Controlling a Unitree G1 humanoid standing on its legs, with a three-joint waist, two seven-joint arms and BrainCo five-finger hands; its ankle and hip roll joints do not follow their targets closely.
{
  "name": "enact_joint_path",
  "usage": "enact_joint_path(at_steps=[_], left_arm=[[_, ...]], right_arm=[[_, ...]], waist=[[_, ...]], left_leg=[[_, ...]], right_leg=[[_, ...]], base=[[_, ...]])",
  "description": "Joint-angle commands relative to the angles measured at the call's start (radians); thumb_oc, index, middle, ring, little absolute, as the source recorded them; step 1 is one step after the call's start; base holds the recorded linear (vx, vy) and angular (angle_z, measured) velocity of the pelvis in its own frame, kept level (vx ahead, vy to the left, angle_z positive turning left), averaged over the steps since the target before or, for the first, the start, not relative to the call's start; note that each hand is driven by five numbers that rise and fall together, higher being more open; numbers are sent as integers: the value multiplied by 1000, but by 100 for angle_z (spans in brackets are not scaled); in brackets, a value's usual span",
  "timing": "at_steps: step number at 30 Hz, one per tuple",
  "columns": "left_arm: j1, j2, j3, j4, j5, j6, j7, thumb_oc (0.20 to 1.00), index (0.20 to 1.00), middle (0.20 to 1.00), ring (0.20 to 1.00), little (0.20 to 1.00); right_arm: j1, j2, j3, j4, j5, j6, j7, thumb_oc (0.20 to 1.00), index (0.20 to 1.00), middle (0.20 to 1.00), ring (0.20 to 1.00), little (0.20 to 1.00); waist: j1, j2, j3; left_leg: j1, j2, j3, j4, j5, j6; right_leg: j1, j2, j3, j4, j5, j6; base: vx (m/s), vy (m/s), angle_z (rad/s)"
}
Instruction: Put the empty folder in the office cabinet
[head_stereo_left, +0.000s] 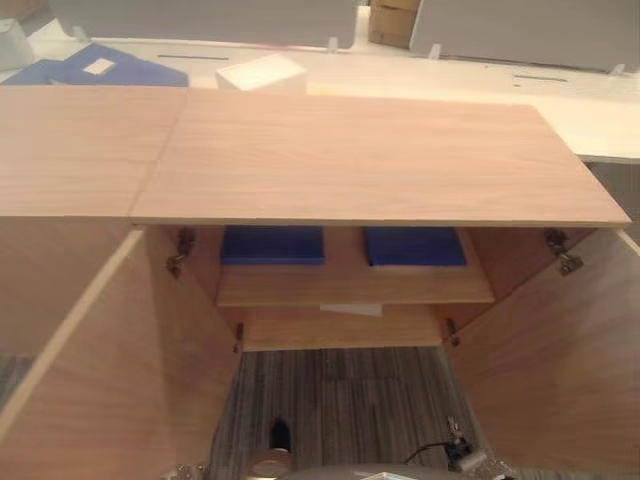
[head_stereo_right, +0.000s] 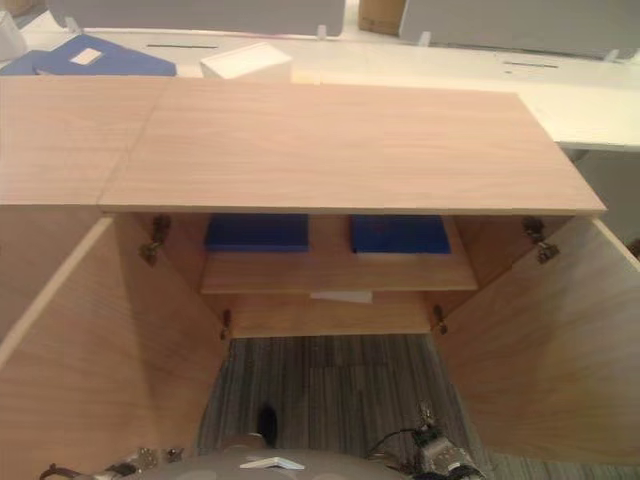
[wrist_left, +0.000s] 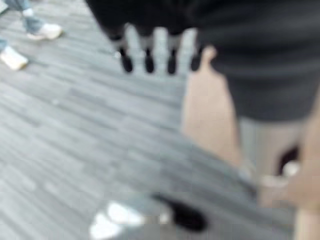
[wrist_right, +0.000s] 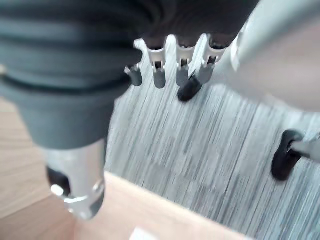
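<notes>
Resting inside cabinet (head_stereo_left: 380, 160) — 2 folders (head_stereo_left: 272, 244).

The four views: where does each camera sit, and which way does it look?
Left eye view: from the head, down on the open cabinet with two blue folders on its shelf.
Right eye view: the same scene, seen slightly from the side.
Left wrist view: along the left hand, fingers straight, over grey floor; a person's shoes show.
Right wrist view: along the right hand, fingers relaxed, over the same floor.

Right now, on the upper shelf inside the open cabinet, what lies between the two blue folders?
Nothing: between the left blue folder and the right blue folder there is a strip of bare shelf, seen in both eye views.
</notes>
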Motion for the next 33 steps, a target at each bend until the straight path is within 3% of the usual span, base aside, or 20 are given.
enact_joint_path(at_steps=[1,3,4,7,12,15,16,17,19,22,24,29,33], left_arm=[[-30,32,-23,24,3,25,15,1000,1000,1000,1000,1000],[-12,73,13,20,38,60,-57,1000,1000,1000,1000,1000],[-11,100,33,31,29,79,-94,1000,1000,1000,1000,1000],[-9,114,58,52,46,80,-133,1000,1000,1000,1000,1000],[1,138,92,84,112,72,-196,1000,1000,1000,1000,1000],[-6,158,93,103,125,69,-226,1000,1000,1000,1000,1000],[-6,158,93,103,125,69,-226,1000,1000,1000,1000,1000],[-17,167,82,118,125,64,-239,1000,1000,1000,1000,1000],[-23,171,70,120,116,65,-239,1000,1000,1000,1000,1000],[-24,170,63,126,127,55,-246,1000,1000,1000,1000,1000],[-14,178,72,126,142,51,-256,1000,1000,1000,1000,1000],[18,192,129,105,193,49,-286,1000,1000,1000,1000,1000],[31,185,169,121,219,30,-300,1000,1000,1000,1000,1000]], right_arm=[[-51,-15,7,-75,-154,-197,-190,1000,1000,1000,1000,1000],[-50,-67,-33,-103,-105,-234,-285,1000,1000,1000,1000,1000],[-32,-114,-108,-105,-48,-236,-266,1000,1000,1000,1000,1000],[-17,-158,-188,-88,-57,-242,-265,1000,1000,1000,1000,1000],[0,-318,-401,-37,-56,-286,-424,1000,1000,1000,1000,1000],[8,-434,-531,54,-116,-298,-579,1000,1000,1000,1000,1000],[8,-434,-531,54,-116,-298,-579,1000,1000,1000,1000,1000],[16,-546,-620,155,-174,-332,-651,1000,1000,1000,1000,1000],[22,-592,-649,192,-228,-368,-641,1000,1000,1000,1000,1000],[16,-627,-645,186,-139,-375,-521,1000,1000,1000,1000,1000],[14,-629,-642,131,15,-372,-257,1000,1000,1000,1000,1000],[18,-584,-589,-112,91,-264,90,1000,1000,1000,1000,1000],[2,-547,-566,-164,137,-144,382,1000,1000,1000,1000,1000]], waist=[[-33,-4,-21],[-54,7,-23],[-74,10,-27],[-87,9,-31],[-102,-7,-41],[-108,-14,-46],[-108,-14,-46],[-107,-17,-52],[-106,-17,-54],[-101,-16,-57],[-101,-17,-60],[-113,-15,-59],[-121,-11,-62]], left_leg=[[-17,-94,-35,1,-167,69],[-23,-97,-27,1,-162,63],[-23,-97,-13,1,-167,57],[-20,-97,-3,1,-172,52],[-11,-92,9,1,-182,41],[-7,-88,13,1,-185,36],[-7,-88,13,1,-185,36],[-3,-85,14,1,-186,30],[-1,-83,12,1,-186,27],[-1,-82,6,1,-183,21],[-4,-79,2,1,-177,15],[-4,-78,0,1,-174,9],[5,-78,1,1,-178,7]], right_leg=[[-158,83,107,17,-107,-68],[-173,106,133,5,-113,-81],[-174,119,146,-10,-116,-87],[-170,128,151,-21,-120,-92],[-161,136,140,-27,-132,-95],[-157,136,129,-25,-136,-94],[-157,136,129,-25,-136,-94],[-151,139,119,-27,-138,-93],[-148,141,114,-27,-139,-92],[-145,142,105,-27,-141,-94],[-144,142,99,-27,-144,-96],[-145,143,97,-27,-151,-103],[-140,145,101,-27,-159,-107]], base=[[-116,3,-26],[-98,48,-23],[-51,29,-44],[-11,-6,-44],[-2,-50,0],[-3,-10,1],[24,-38,2],[22,-30,15],[24,-30,33],[10,-17,5],[1,-10,2],[-3,0,-1],[18,13,-4]])
